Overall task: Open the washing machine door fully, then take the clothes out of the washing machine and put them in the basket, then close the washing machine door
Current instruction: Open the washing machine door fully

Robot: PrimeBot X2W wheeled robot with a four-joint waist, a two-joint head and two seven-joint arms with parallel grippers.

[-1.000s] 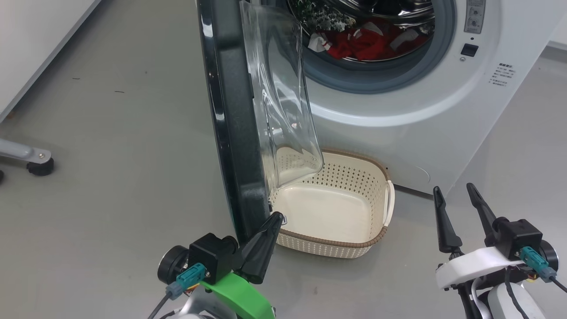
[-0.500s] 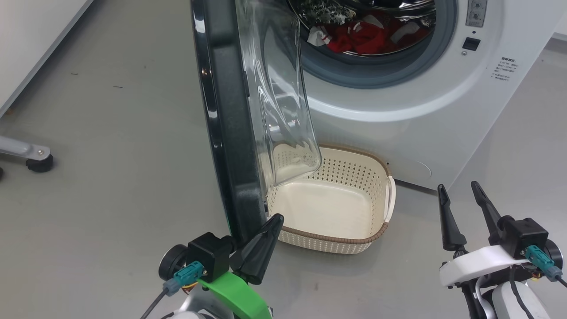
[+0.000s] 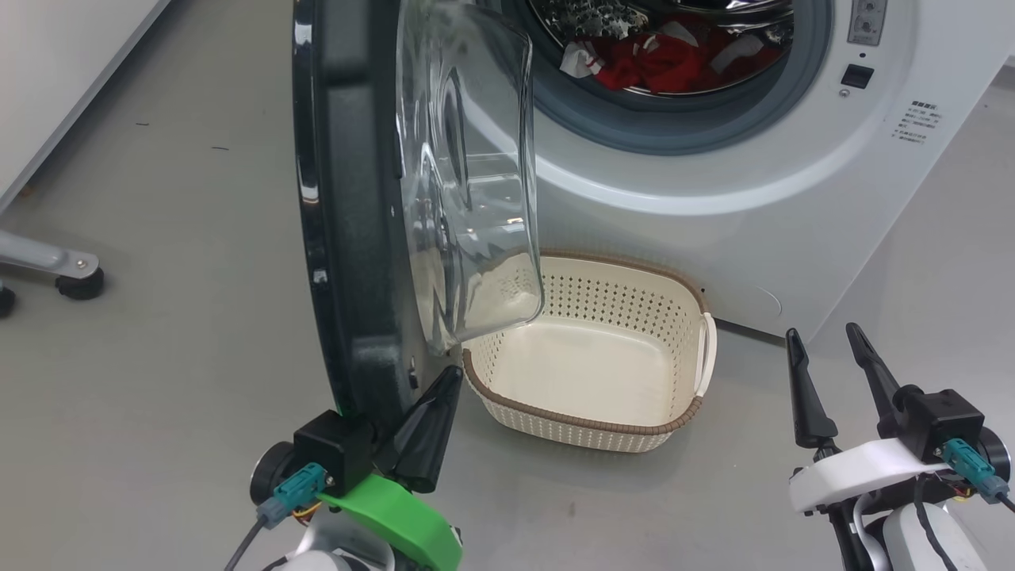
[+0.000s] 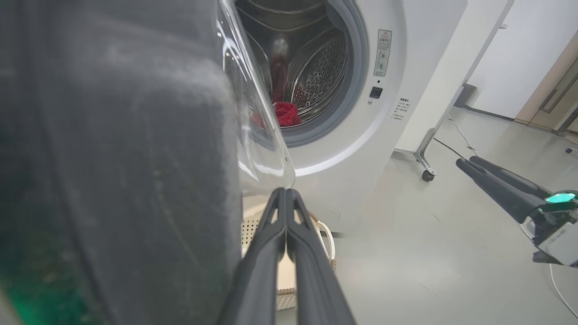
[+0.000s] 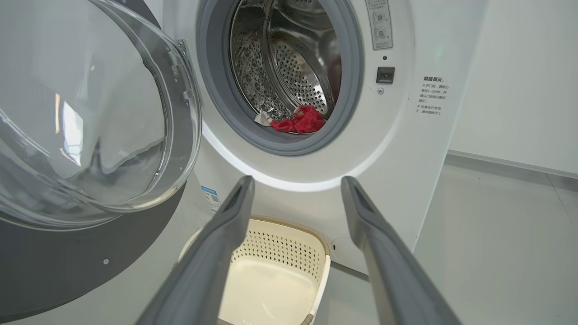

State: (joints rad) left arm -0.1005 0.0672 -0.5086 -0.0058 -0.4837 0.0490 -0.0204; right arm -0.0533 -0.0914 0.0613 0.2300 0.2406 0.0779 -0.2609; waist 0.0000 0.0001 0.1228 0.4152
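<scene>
The left gripper has its fingers pressed together on nothing and lies along the lower inner edge of the washing machine door. Contact looks likely, but we cannot confirm it. We judge it serves as a blunt pusher to swing the door wider, not as a clamp. The right gripper stands parted and empty, low and well apart from the work, presumably kept free for the reach inside.

The washing machine has its mouth uncovered. The door stands out edge-on from the front, and its glass bowl overhangs the far left corner of the basket, so we rate the opening as incomplete. The basket sits on the floor just before the machine, under the mouth (a sensible spot for a short drop), and is empty. The clothes lie bunched in the drum behind the gasket, untouched.
</scene>
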